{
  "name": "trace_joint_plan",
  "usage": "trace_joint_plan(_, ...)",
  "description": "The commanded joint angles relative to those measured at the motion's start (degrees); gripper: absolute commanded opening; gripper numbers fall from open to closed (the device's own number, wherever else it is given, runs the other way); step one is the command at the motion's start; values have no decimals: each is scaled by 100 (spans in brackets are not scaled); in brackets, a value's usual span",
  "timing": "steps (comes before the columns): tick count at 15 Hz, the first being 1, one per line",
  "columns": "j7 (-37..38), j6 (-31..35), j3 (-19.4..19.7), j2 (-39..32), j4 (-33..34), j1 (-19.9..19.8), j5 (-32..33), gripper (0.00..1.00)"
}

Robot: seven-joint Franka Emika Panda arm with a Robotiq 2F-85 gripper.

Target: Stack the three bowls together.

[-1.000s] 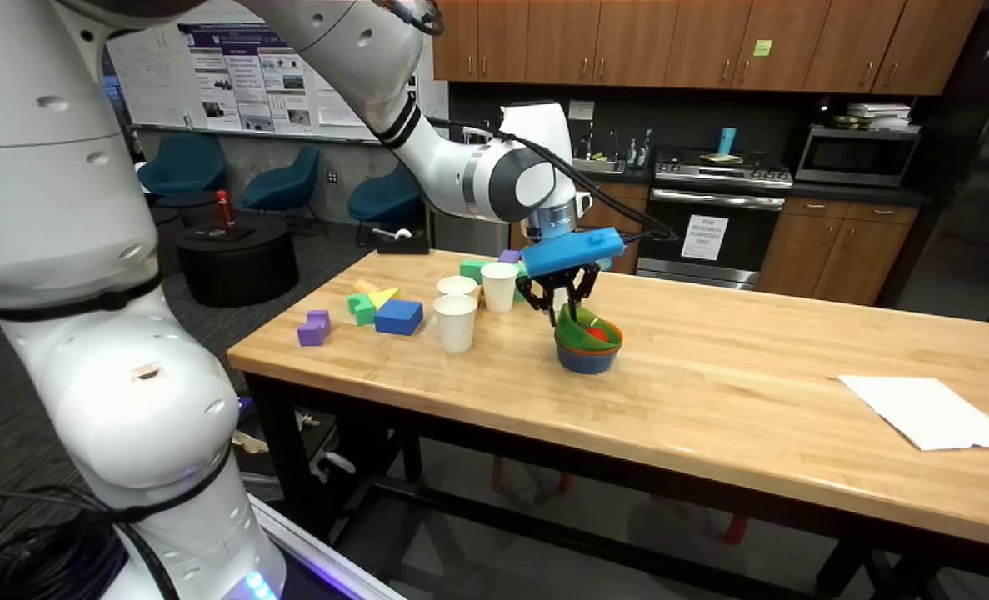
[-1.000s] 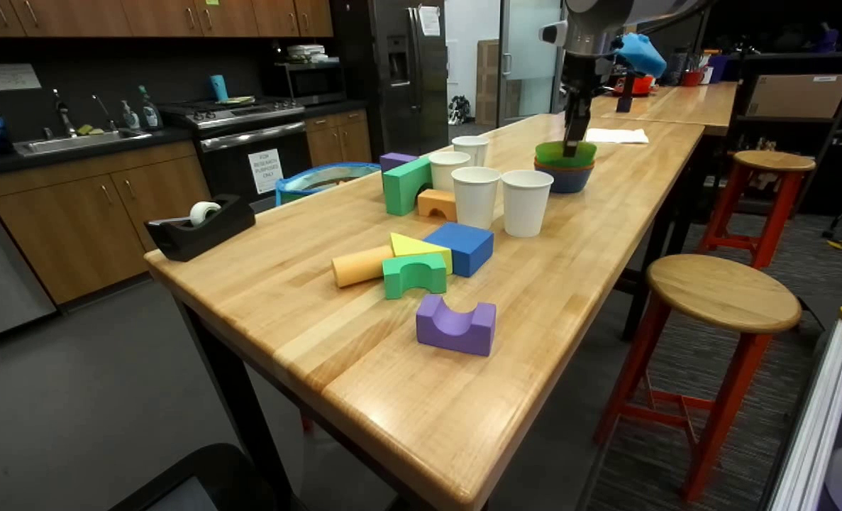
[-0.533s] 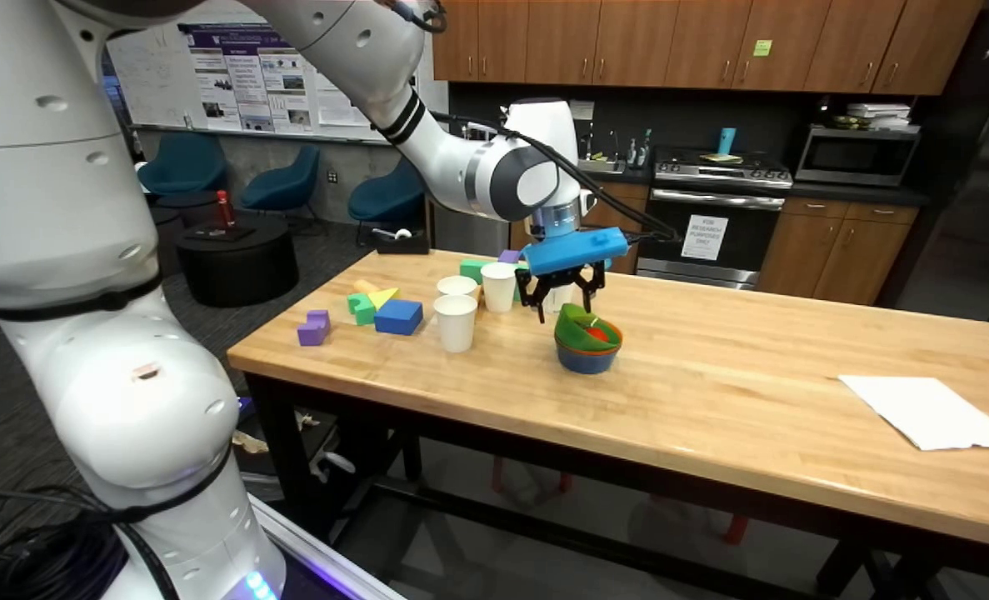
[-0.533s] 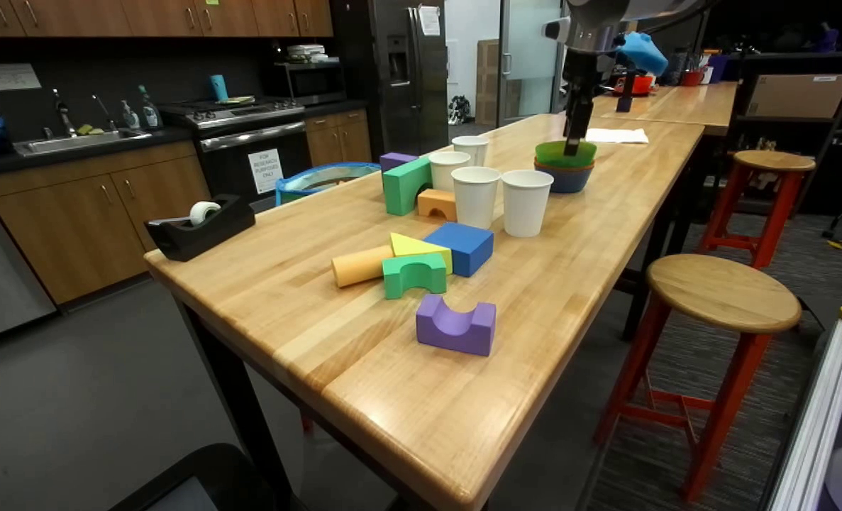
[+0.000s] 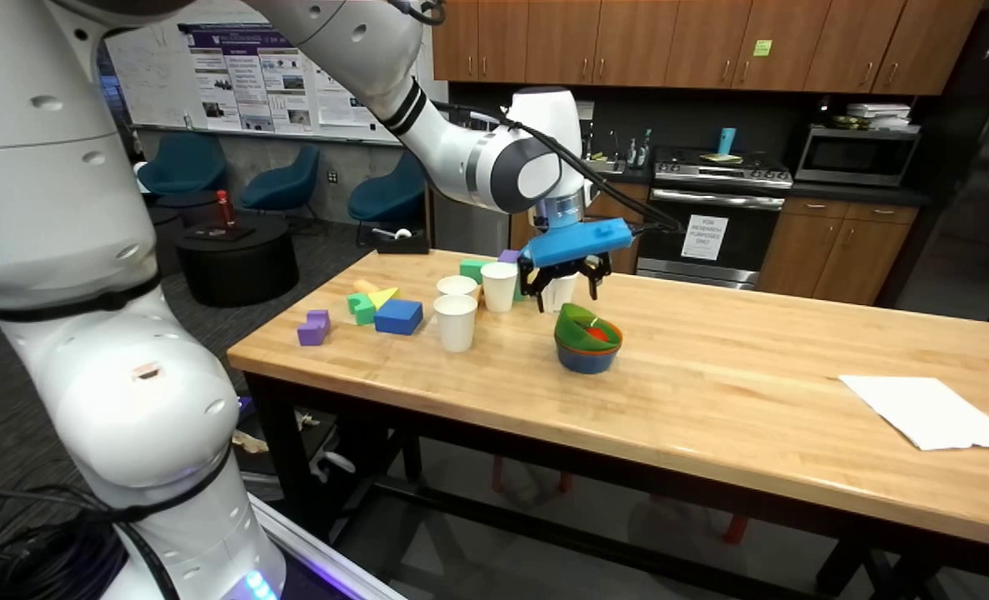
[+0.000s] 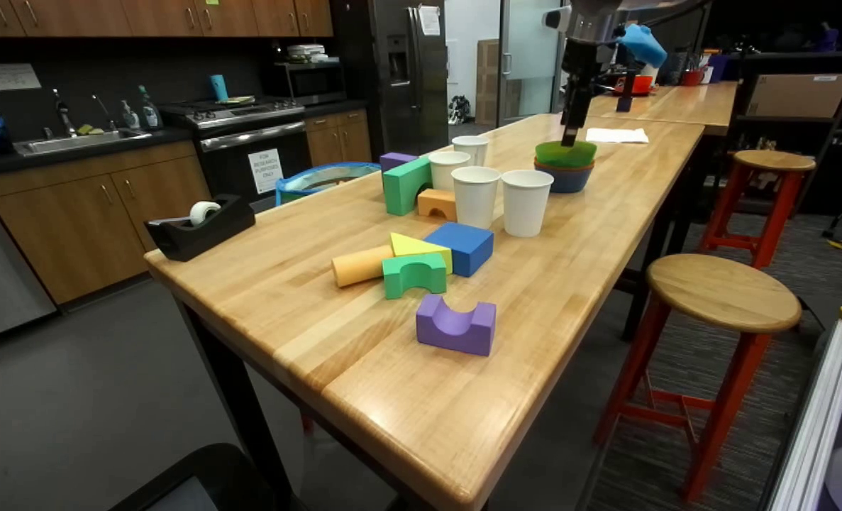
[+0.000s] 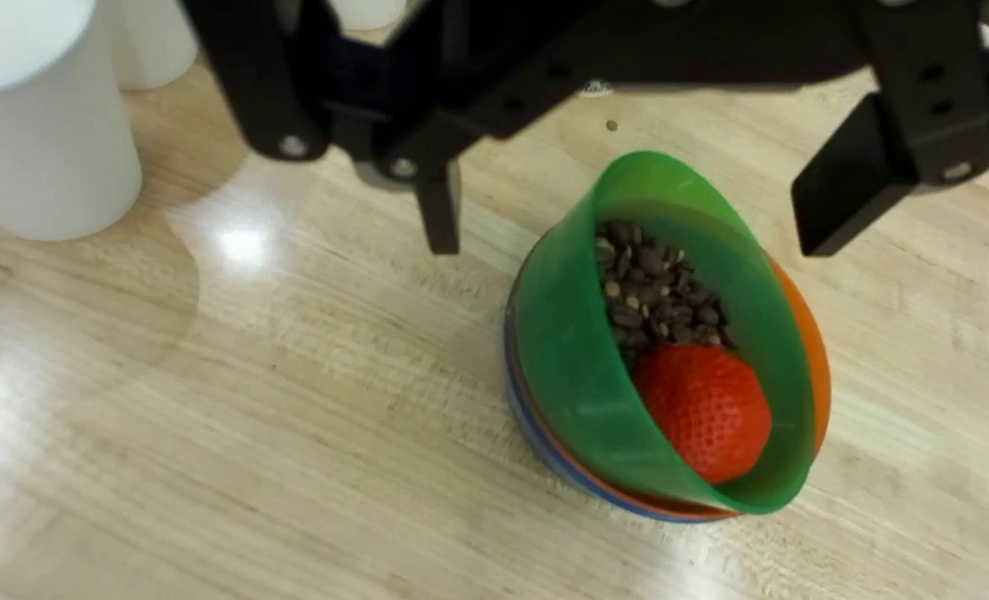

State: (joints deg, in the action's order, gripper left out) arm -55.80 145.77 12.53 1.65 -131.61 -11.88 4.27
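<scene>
The blue bowl (image 5: 587, 363) stands on the table, with the orange bowl (image 7: 807, 342) nested in it and the green bowl (image 7: 577, 367) on top. In the wrist view the green bowl sits tilted, one side of its rim raised. Dark brown beans (image 7: 656, 287) and a red strawberry-like piece (image 7: 702, 412) lie inside it. My gripper (image 7: 631, 250) is open above the stack, its fingers spread wide to either side of the raised rim with nothing held. An exterior view shows the fingertips (image 5: 541, 308) just above the green bowl, apart from it.
White cups (image 5: 457, 323) stand beside the bowls, several in number. Coloured blocks, among them a blue one (image 6: 461, 248) and a purple one (image 6: 456, 326), lie toward the table's end. A black tape dispenser (image 6: 201, 227) sits at the edge; white paper (image 5: 931, 410) lies farther off.
The jaws have opened and let go of the green bowl. My gripper has risen a little above the stack. The bowls have stayed where they were.
</scene>
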Motion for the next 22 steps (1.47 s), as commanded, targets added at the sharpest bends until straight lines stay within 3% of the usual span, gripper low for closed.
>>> trace_joint_plan(1,-307,-274,30,360,122,20,-307,100)
trace_joint_plan(8,-492,-1446,377,262,1119,-74,-1590,100)
trace_joint_plan(11,-1088,-1759,615,180,1306,-172,-2208,100)
trace_joint_plan(12,-695,-1536,489,291,1128,-138,-1893,100)
trace_joint_plan(22,-967,-1656,566,222,1199,-200,-2087,100)
